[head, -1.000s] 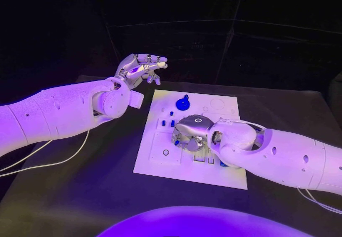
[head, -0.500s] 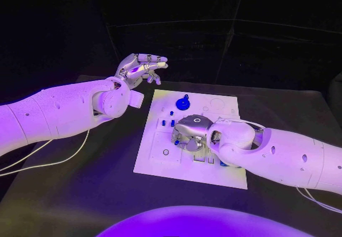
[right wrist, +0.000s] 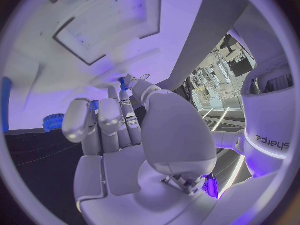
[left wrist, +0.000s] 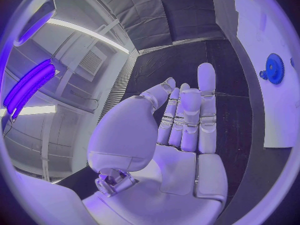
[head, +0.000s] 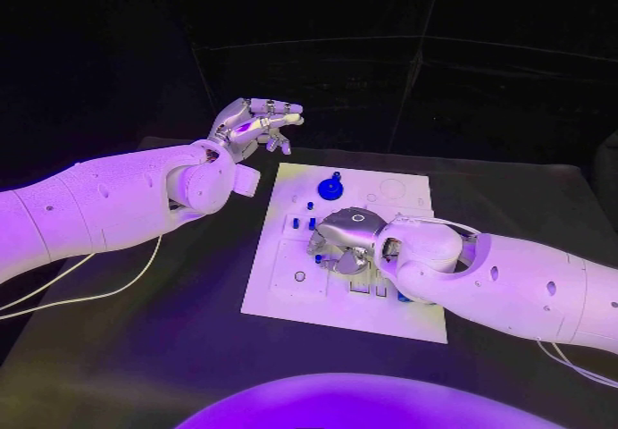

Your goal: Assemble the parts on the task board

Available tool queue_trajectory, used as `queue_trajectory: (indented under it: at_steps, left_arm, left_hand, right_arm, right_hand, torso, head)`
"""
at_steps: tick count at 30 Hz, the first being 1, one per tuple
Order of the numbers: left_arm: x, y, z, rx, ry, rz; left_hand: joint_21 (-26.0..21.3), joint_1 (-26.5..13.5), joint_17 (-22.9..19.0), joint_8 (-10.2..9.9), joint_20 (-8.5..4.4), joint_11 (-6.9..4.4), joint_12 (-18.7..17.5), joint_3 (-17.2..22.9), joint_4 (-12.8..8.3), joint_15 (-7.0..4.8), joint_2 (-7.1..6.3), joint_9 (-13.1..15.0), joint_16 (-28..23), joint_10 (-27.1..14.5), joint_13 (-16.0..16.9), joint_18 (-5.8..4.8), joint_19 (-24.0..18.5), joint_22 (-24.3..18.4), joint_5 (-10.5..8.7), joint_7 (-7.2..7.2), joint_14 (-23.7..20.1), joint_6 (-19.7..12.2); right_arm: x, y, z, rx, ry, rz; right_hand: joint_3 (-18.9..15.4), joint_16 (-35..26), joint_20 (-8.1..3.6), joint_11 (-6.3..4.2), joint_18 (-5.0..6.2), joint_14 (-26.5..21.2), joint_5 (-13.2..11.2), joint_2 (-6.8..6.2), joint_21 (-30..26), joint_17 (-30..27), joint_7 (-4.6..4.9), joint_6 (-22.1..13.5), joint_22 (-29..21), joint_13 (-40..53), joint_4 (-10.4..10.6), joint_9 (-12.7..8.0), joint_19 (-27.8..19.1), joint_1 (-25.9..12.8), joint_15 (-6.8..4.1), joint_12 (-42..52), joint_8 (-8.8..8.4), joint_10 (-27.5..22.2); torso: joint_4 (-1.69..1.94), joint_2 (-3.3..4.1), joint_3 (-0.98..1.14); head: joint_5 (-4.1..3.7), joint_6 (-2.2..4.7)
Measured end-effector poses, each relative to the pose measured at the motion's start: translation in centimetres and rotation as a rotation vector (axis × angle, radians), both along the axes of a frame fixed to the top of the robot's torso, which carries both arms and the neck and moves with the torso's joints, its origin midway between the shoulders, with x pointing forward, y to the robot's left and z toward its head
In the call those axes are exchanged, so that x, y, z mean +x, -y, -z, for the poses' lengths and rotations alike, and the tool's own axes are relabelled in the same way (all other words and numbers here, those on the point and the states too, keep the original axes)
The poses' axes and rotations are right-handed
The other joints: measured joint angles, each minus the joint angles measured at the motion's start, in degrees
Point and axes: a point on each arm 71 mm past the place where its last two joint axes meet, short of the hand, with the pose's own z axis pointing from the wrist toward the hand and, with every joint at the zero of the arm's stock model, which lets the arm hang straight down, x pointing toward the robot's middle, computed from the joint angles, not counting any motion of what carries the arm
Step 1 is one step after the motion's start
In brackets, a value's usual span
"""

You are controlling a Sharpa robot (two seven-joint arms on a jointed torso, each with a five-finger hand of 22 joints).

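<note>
The white task board (head: 290,290) lies in the middle of the black table. A blue gear (head: 331,189) stands near its far edge, with small blue pegs (head: 311,222) just in front of it. My right hand (head: 346,243) is above the board's middle, fingers pointing at the plate. In the right wrist view a small blue part (right wrist: 122,81) sits pinched between the thumb tip and a fingertip, close to the board (right wrist: 94,35). My left hand (head: 255,121) hangs raised beyond the board's far left corner and holds nothing. Its fingers (left wrist: 187,110) are stretched out.
Another blue piece (head: 405,298) shows at the board's near right, partly behind my right forearm. White cables (head: 90,290) trail over the table under my left arm. The blue gear (left wrist: 273,68) and board edge (left wrist: 275,110) show in the left wrist view.
My right hand has shifted very slightly over the board's middle. The left arm and hand have not moved.
</note>
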Motion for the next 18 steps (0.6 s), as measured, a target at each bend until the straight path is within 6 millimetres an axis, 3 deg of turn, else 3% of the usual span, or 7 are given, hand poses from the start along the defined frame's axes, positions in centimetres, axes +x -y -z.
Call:
queue_trajectory:
  at_steps: [9,14,18]
  left_arm:
    - [0.0,0.0,0.0,0.0,-0.002,0.003]
    - [0.0,-0.2,0.0,0.0,-0.003,0.002]
    - [0.0,-0.2,0.0,0.0,-0.004,0.003]
  left_hand:
    - [0.0,0.0,0.0,0.0,0.0,0.0,0.0,-0.2,-0.2,0.0,0.0,0.0,0.0,0.0,0.0,0.0,0.0,0.0,0.0,0.2,0.0,-0.2]
    - [0.0,0.0,0.0,0.0,0.0,0.0,0.0,-0.2,-0.2,0.0,0.0,0.0,0.0,0.0,0.0,-0.01,0.0,0.0,0.0,0.2,0.0,-0.2]
    - [0.0,0.0,0.0,0.0,0.0,0.0,0.1,-0.2,-0.2,0.0,0.0,0.0,0.0,0.0,0.0,-0.01,0.0,0.0,0.0,0.2,0.0,-0.2]
  right_arm:
    - [-0.4,1.3,-0.5,0.032,0.015,0.013]
    - [-0.4,4.2,-1.4,0.054,0.021,0.059]
    - [0.9,6.7,-3.4,0.079,0.04,0.128]
  right_hand:
    - [-0.3,-0.2,0.0,-0.01,0.0,0.0,0.0,0.0,0.0,-0.2,0.18,-0.2,-0.1,0.1,0.0,0.0,0.0,0.0,0.0,0.4,0.0,0.0]
    - [-1.1,-0.9,0.0,-0.01,0.0,0.0,0.0,-0.31,-0.5,-1.4,0.24,-0.3,-1.1,0.1,0.0,0.1,-0.6,-0.3,0.0,0.7,0.0,0.0]
    - [-2.3,-1.9,0.09,0.09,0.0,-0.2,0.0,-0.38,-1.1,-2.6,0.61,-0.7,-2.0,0.1,0.2,0.1,-1.3,-1.0,0.22,1.0,0.0,-0.5]
  torso:
    - [-0.02,0.01,0.04]
    - [-0.09,-0.02,-0.01]
    - [-0.09,-0.08,-0.02]
  head:
    - [-0.18,0.01]
    - [-0.54,0.48]
    - [-1.1,1.04]
